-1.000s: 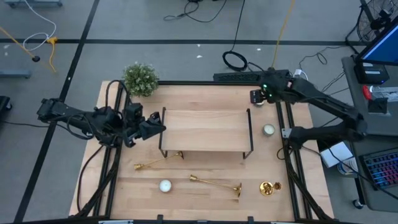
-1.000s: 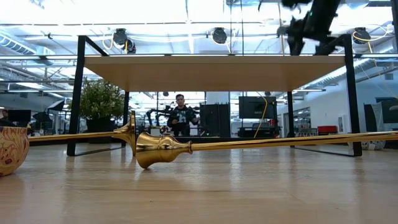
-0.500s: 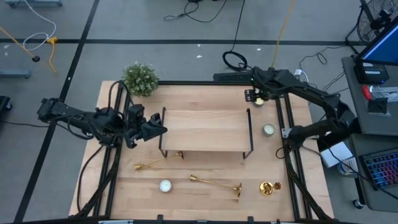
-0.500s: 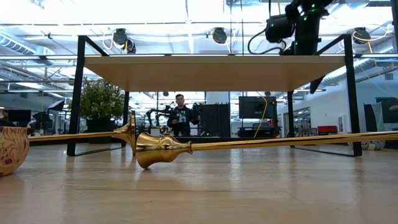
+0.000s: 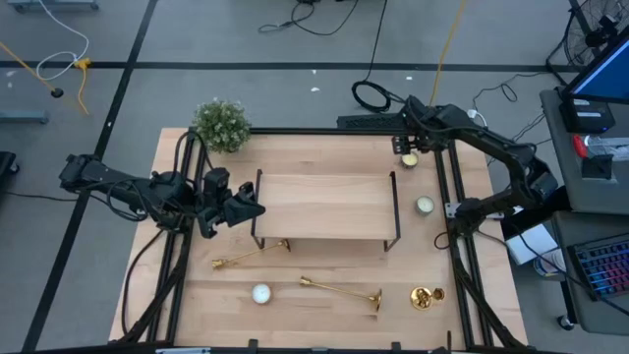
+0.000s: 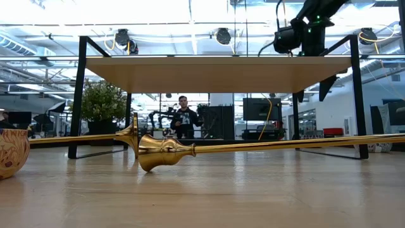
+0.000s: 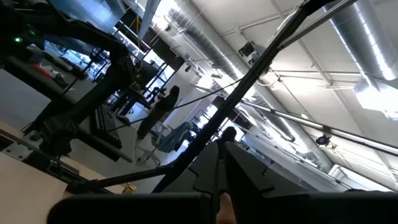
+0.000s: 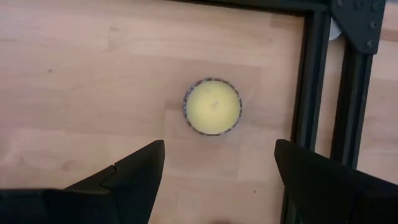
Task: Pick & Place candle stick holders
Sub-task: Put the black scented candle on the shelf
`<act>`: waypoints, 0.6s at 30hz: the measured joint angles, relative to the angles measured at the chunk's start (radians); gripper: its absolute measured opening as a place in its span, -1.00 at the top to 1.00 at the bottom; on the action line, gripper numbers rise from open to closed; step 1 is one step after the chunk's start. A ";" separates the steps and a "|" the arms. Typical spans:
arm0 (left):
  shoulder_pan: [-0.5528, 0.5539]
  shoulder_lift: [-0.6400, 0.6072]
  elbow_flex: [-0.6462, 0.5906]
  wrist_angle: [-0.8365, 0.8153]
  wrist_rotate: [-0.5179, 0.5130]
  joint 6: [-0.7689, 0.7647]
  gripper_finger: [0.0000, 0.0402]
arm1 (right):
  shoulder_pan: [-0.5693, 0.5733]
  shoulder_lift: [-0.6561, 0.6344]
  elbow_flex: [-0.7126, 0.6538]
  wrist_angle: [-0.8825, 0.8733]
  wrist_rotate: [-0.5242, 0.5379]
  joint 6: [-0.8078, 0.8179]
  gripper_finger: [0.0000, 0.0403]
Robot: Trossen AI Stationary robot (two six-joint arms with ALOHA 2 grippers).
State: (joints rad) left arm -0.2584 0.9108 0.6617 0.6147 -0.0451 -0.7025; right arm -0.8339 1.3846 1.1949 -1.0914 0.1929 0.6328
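The right tool [image 8: 214, 171], fingers spread, hovers over a yellow tealight [image 8: 212, 106]. The left tool [image 5: 246, 208], pressed together, waits beside the wooden shelf [image 5: 324, 202]. Two gold candlesticks [image 5: 341, 290] lie on the tabletop [image 5: 324, 320].

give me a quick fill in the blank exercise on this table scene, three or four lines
1. The right gripper hangs with its jaws ____ above a yellow tealight candle.
2. Two gold candlesticks on the table are lying ____.
3. The left gripper is ____ beside the wooden shelf.

Missing words: open; flat; shut
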 joint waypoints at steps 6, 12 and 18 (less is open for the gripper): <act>0.000 0.000 0.000 -0.008 0.000 -0.007 0.85 | 0.000 0.000 -0.043 0.007 -0.056 -0.037 -0.51; 0.000 0.000 0.000 -0.023 0.001 -0.015 0.85 | 0.018 -0.001 -0.102 0.093 -0.118 -0.123 -0.51; 0.000 0.000 0.000 -0.029 0.001 -0.022 0.85 | 0.042 0.000 -0.219 0.372 -0.118 -0.093 -0.51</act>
State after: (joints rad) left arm -0.2584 0.9108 0.6617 0.5860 -0.0444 -0.7249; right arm -0.7922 1.3846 0.9758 -0.7190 0.0746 0.5400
